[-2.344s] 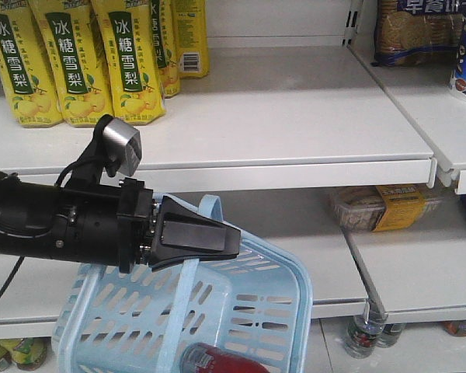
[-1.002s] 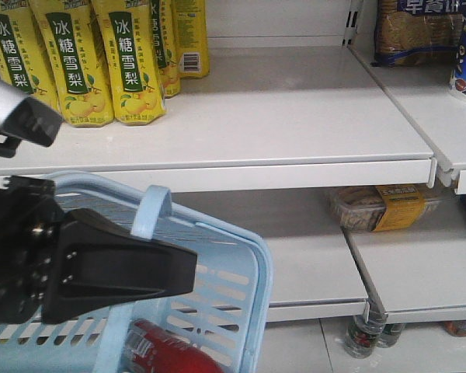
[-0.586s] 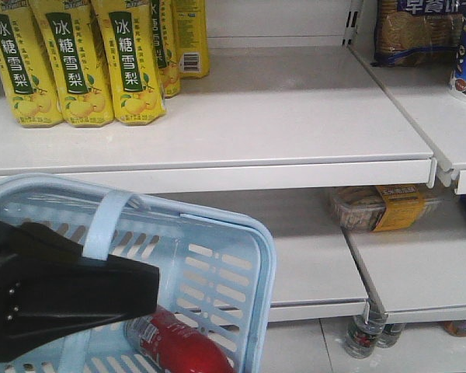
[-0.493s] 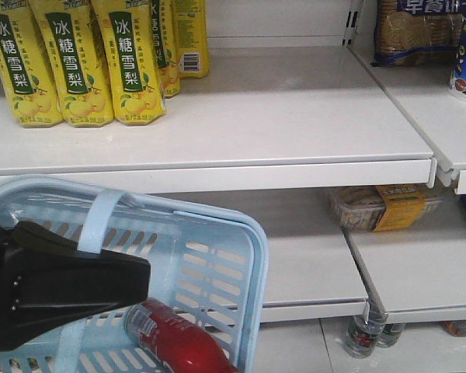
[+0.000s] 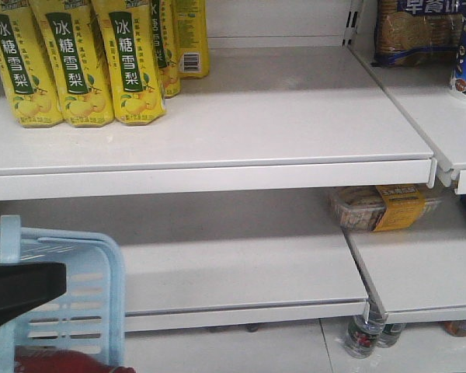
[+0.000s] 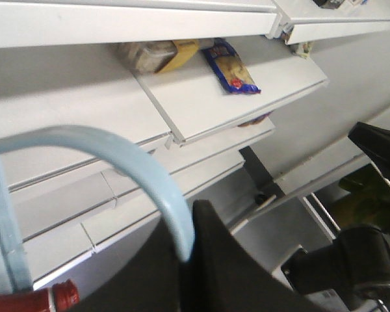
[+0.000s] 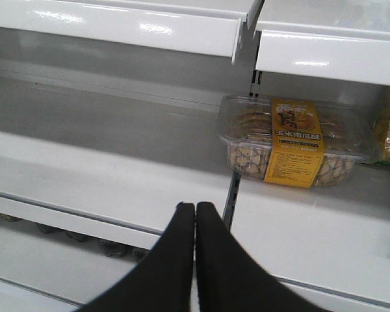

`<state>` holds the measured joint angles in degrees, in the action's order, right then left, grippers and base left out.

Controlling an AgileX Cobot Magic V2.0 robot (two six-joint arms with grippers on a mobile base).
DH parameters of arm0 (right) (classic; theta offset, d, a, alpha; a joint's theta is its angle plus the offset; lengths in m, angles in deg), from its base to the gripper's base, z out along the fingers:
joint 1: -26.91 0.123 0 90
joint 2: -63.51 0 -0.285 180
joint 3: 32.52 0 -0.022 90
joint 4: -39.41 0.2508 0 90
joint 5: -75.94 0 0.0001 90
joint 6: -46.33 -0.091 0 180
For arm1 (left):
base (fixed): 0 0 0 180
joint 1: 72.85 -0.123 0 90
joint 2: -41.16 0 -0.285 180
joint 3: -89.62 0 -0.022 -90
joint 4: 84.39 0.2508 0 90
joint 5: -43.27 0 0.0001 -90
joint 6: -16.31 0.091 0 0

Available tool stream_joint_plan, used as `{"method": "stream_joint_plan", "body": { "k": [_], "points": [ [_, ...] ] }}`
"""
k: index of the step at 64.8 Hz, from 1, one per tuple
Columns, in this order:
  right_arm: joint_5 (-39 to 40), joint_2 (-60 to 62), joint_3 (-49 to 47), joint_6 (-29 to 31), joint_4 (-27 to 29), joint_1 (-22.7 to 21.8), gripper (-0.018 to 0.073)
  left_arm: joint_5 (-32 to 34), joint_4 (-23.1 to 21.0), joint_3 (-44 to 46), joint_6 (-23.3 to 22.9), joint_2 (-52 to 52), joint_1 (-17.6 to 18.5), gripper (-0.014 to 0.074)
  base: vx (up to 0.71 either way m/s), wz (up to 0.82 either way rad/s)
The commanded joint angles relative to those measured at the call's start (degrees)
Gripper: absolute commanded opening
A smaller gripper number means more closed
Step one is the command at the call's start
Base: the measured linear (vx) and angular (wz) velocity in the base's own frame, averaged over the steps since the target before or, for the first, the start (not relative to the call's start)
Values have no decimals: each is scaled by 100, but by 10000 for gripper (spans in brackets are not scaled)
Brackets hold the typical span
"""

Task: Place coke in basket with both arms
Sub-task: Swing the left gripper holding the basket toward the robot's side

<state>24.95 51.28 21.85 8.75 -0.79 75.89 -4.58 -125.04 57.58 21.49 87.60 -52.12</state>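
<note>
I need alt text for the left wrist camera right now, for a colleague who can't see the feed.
The left gripper is clamped on the pale blue basket handle, which arches across the frame. The coke shows its red cap and label at the bottom left. Behind are white shelves holding a clear snack tub and a blue packet.
</note>
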Motion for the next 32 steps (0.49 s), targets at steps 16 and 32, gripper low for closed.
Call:
{"method": "stream_joint_plan", "body": {
  "k": [16, 32],
  "points": [
    [349, -86, -127, 1, -271, -17, -5, 1700, 1043, -1130, 36, -1185, 27, -6, 0, 0],
    [349, -86, -127, 1, -271, -17, -6, 2573, 2403, -1934, -142, -1881, 27, -6, 0, 0]
  ]
}}
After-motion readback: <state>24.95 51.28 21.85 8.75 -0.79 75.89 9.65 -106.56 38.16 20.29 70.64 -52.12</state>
